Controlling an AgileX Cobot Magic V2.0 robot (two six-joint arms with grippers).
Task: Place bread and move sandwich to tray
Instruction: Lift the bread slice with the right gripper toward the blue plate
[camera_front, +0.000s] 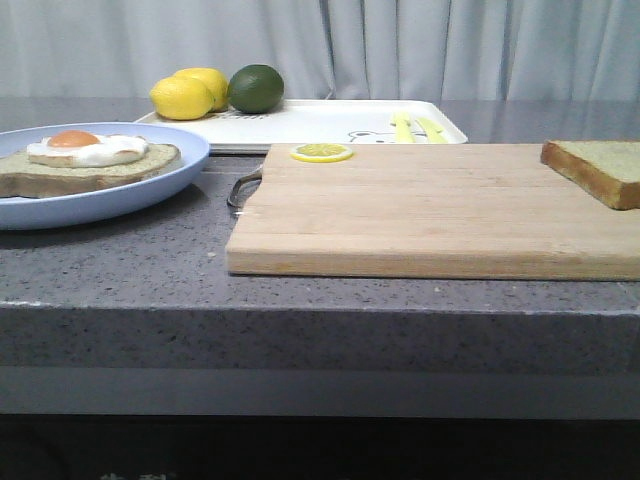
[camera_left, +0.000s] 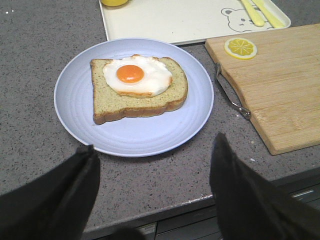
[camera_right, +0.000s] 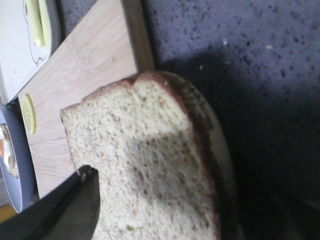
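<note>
The sandwich (camera_front: 90, 158), brown-crusted bread topped by a fried egg, lies on the pale blue plate (camera_front: 120, 190) at the left. In the left wrist view my left gripper (camera_left: 155, 141) is open just short of the plate (camera_left: 75, 100) and holds nothing; the sandwich (camera_left: 137, 87) lies beyond it. The plain bread (camera_front: 600, 165) is at the right end of the cutting board (camera_front: 420, 210). My right gripper (camera_right: 160, 200) is shut on the bread (camera_right: 145, 145), with one finger (camera_right: 82, 195) on its face and the other hidden. The white tray (camera_front: 330, 120) sits at the back.
Two lemons (camera_front: 185, 97) and a lime (camera_front: 256, 88) rest on the tray's left end. A lemon slice (camera_front: 321, 152) lies on the board's far left corner. The board's metal handle (camera_left: 231, 95) faces the plate. The counter's front edge runs close below my left gripper.
</note>
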